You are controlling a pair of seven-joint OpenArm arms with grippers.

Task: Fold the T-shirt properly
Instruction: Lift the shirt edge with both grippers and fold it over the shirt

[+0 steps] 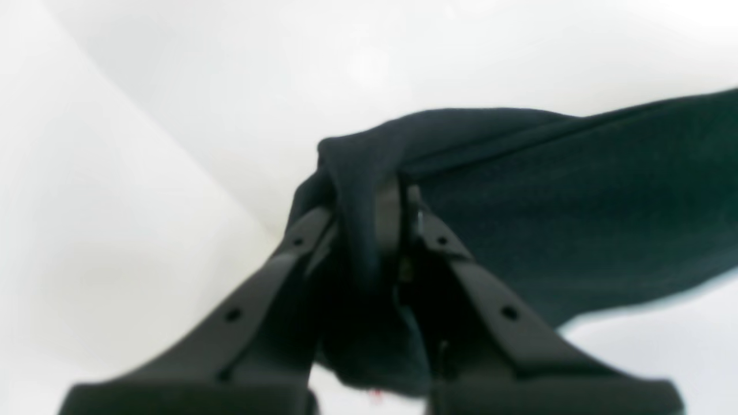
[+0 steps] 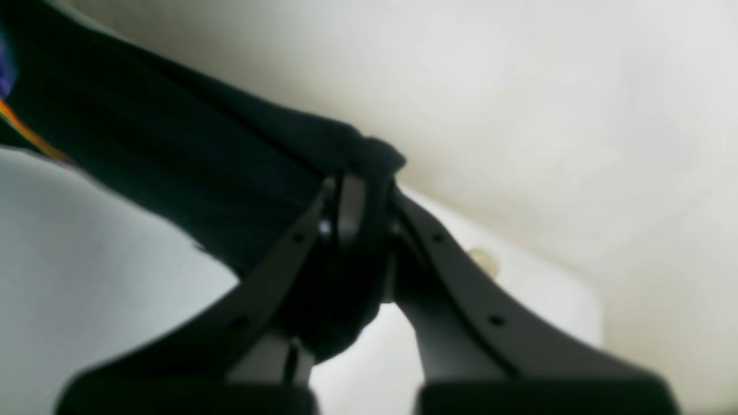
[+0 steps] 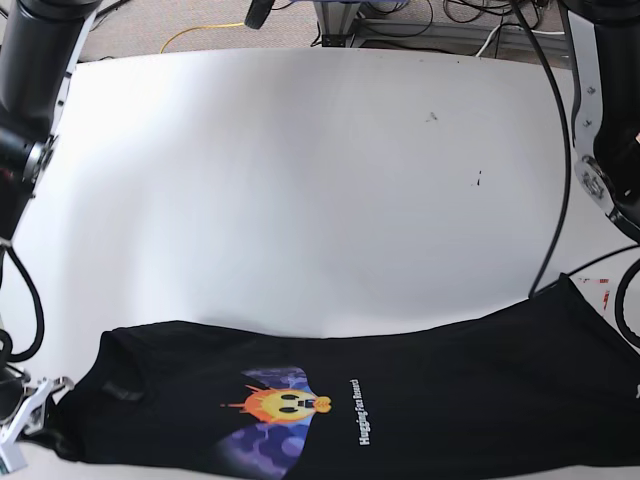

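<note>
Up close in the left wrist view, the left gripper (image 1: 369, 202) has its fingers clamped on a bunched fold of the black T-shirt (image 1: 576, 213). Likewise the right gripper (image 2: 360, 199) pinches a gathered edge. From the base view, the shirt stretches across the white bench (image 3: 320, 180)'s near edge.

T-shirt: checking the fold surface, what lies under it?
The white table lies under the T-shirt, which both pincers hold stretched. Whatever the cloth covers cannot be seen.

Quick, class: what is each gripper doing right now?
Left gripper: shut on the T-shirt.
Right gripper: shut on the T-shirt.
</note>
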